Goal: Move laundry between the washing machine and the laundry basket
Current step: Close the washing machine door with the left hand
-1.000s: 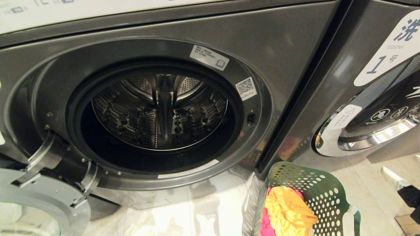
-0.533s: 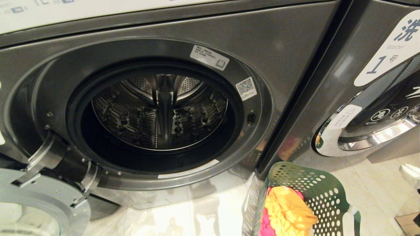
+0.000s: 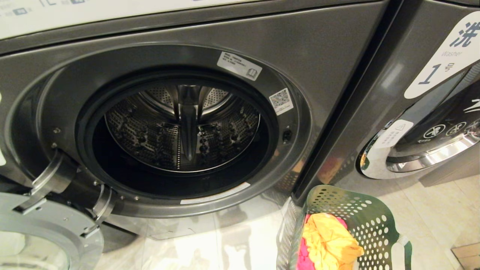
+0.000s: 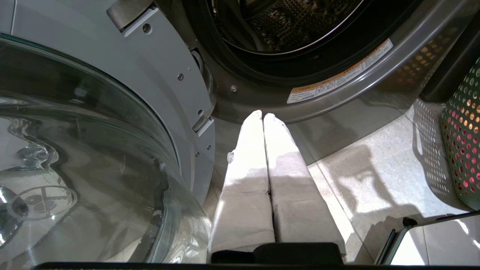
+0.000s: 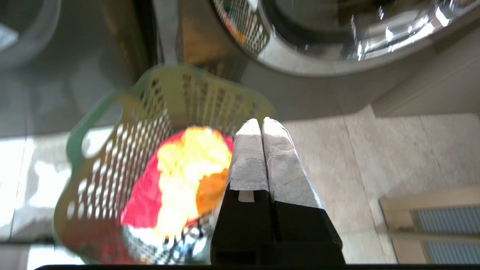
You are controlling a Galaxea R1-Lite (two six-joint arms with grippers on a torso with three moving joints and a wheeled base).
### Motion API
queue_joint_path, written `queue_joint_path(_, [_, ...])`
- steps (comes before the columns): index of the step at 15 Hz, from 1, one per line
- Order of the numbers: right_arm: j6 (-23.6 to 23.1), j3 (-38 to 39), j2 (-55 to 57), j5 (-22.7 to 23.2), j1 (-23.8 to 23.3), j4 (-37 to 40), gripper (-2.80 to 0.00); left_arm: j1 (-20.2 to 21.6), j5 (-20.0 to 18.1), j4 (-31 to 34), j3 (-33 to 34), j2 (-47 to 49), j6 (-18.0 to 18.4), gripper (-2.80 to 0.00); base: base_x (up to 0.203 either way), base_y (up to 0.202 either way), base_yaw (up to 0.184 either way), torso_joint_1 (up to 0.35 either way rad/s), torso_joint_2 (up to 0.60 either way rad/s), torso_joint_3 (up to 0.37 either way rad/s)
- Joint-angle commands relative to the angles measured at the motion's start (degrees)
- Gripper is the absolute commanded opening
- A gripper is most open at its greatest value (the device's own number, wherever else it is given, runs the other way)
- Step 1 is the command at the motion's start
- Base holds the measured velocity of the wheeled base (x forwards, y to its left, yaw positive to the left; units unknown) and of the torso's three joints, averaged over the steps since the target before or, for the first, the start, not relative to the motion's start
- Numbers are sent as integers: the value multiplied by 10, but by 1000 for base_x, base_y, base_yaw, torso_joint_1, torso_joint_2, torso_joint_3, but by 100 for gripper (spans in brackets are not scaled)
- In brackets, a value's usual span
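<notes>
Right claw pressed together near laundry basket

Warm, fairly bright indoor light. Head view was sharp; the tiled floor below the washing machine glared white, and the drum interior stayed dark with specular glints on its perforated steel. Chrome door rim of the washer labelled 1 threw hard highlights. Left wrist view was sharp, with reflections warped across the open glass door and dotted shadows on the floor beside the laundry basket. Right wrist view was motion-blurred; the laundry was blown out to yellow-white.
</notes>
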Motion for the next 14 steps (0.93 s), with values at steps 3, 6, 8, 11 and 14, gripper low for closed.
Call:
queue_joint_path(3, [-46, 10, -233, 20, 5, 140, -280, 0, 0, -1, 1, 0, 1, -280, 0, 0, 0, 0, 0, 0])
queue_joint_path(6, [-106, 19, -270, 16, 10, 145, -280, 0, 0, -1, 1, 0, 0, -280, 0, 0, 0, 0, 0, 0])
queue_joint_path(8, [-73, 19, -268, 11, 10, 143, -280, 0, 0, -1, 1, 0, 0, -280, 0, 0, 0, 0, 0, 0])
queue_joint_path(11, [37, 20, -268, 22, 10, 143, -280, 0, 0, -1, 1, 0, 0, -280, 0, 0, 0, 0, 0, 0])
queue_joint_path(14, [66, 17, -269, 26, 10, 182, -280, 0, 0, -1, 1, 0, 0, -280, 0, 0, 0, 0, 0, 0])
